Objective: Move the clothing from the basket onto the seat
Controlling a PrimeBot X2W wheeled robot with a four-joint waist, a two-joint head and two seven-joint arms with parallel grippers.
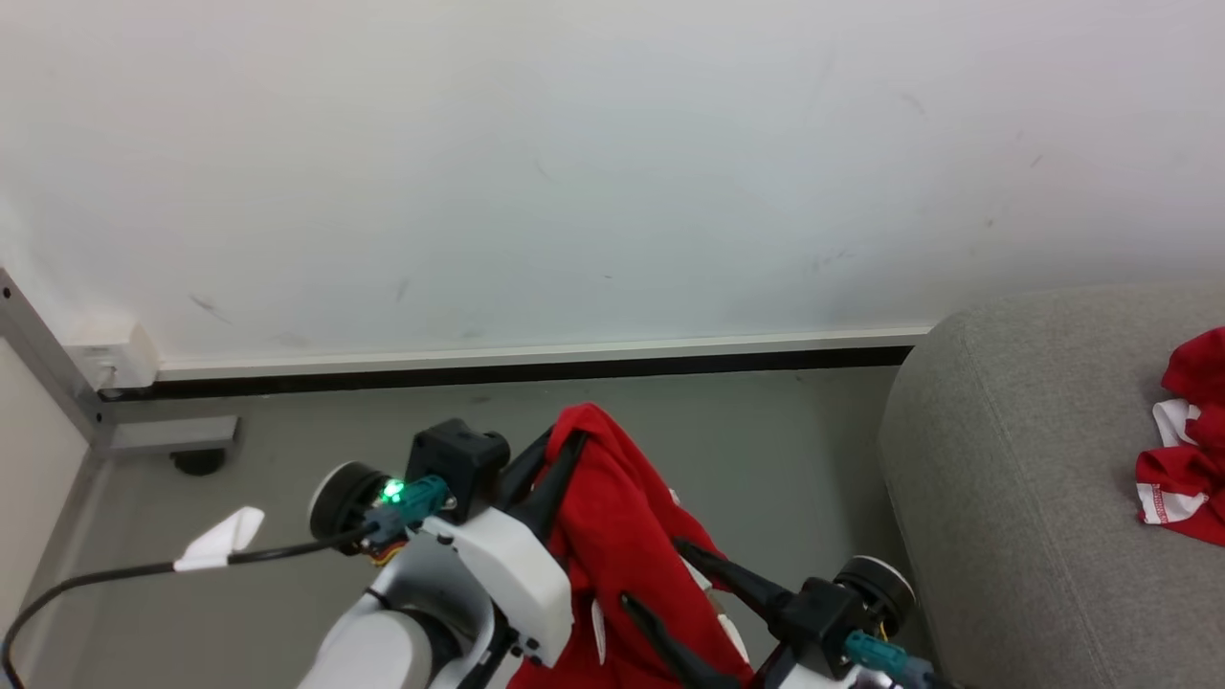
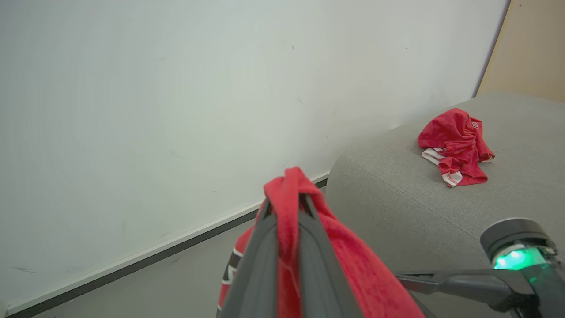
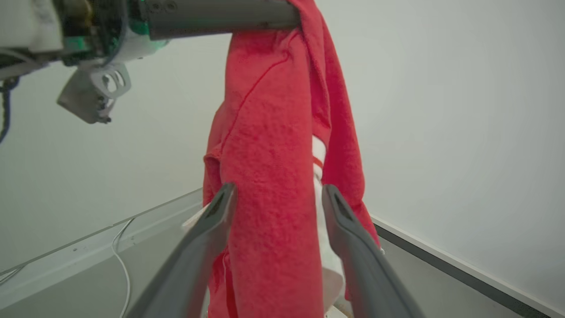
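Note:
My left gripper (image 1: pixel 565 442) (image 2: pixel 286 203) is shut on the top fold of a red jersey (image 1: pixel 622 545) (image 2: pixel 353 265) (image 3: pixel 273 132), part of the clothing, which hangs down from it above the floor. My right gripper (image 1: pixel 656 574) (image 3: pixel 279 190) is open, its two fingers standing on either side of the hanging cloth lower down without pinching it. More red clothing with white trim (image 1: pixel 1187 450) (image 2: pixel 454 145) lies crumpled on the grey seat (image 1: pixel 1034 459) (image 2: pixel 397 198) to the right. The basket is out of view.
A white wall with a dark baseboard (image 1: pixel 536 368) runs behind the grey floor (image 1: pixel 766 450). A metal frame post (image 1: pixel 57 373) stands at the left. A black cable with a white tag (image 1: pixel 220 541) trails from my left wrist.

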